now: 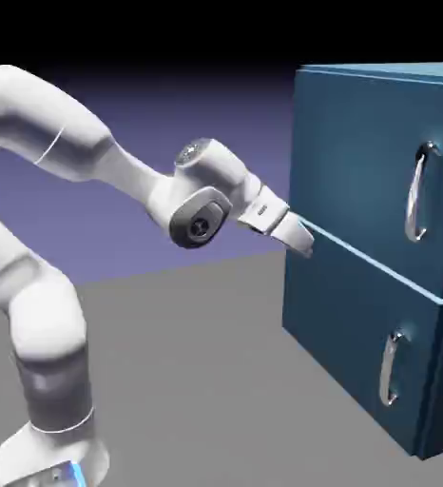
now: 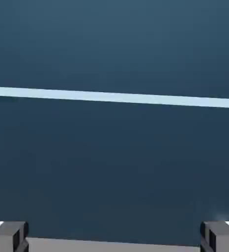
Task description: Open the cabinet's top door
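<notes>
1. The top door is sitting at the exterior view's right, the taller upper panel of the blue cabinet, flush with the front and, by my reading, not yet pulled at all.
2. You are working with an arm that is rising from the lower left and reaching rightward; keep that reach smooth rather than lunging.
3. The gripper is standing wide and empty, its tips showing far apart in the hand view with nothing between them.
4. It is hovering near the pale seam between the two panels, at the cabinet's left edge; whether it touches the front I cannot tell.
5. The long silver handle is lying well to the right of the gripper and a little higher, so you are aiming too low and too far left.
6. Keep the jaws wide until they are straddling the handle's bar, avoiding the smaller lower handle.
</notes>
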Controlling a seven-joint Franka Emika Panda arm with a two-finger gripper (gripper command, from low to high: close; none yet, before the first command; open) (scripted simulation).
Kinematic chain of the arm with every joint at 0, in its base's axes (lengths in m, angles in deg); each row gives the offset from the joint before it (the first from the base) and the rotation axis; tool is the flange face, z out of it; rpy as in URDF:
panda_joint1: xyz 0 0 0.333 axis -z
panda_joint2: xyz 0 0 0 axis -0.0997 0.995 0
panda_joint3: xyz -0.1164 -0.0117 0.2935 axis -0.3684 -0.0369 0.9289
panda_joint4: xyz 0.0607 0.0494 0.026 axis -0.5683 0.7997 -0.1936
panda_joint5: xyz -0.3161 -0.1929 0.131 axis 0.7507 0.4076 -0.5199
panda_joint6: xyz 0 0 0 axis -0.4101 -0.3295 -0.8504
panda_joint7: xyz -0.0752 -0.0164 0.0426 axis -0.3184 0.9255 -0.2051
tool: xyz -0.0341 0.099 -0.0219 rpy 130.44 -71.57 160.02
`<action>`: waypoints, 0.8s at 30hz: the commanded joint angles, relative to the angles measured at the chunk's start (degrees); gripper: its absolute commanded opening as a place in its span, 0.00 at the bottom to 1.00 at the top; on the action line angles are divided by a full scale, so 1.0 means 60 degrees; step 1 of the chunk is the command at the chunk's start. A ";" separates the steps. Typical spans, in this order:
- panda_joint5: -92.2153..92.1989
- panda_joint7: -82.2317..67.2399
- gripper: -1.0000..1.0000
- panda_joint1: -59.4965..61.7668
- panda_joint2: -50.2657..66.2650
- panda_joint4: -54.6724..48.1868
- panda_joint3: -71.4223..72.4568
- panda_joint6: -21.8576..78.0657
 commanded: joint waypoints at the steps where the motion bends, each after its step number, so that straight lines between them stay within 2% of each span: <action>1: 0.0416 0.0291 0.50 -0.0146 -0.0064 -0.0091 -0.0173 0.0002; 24: 0.9968 0.6978 0.50 -0.3502 -0.1528 -0.2192 -0.4141 0.0055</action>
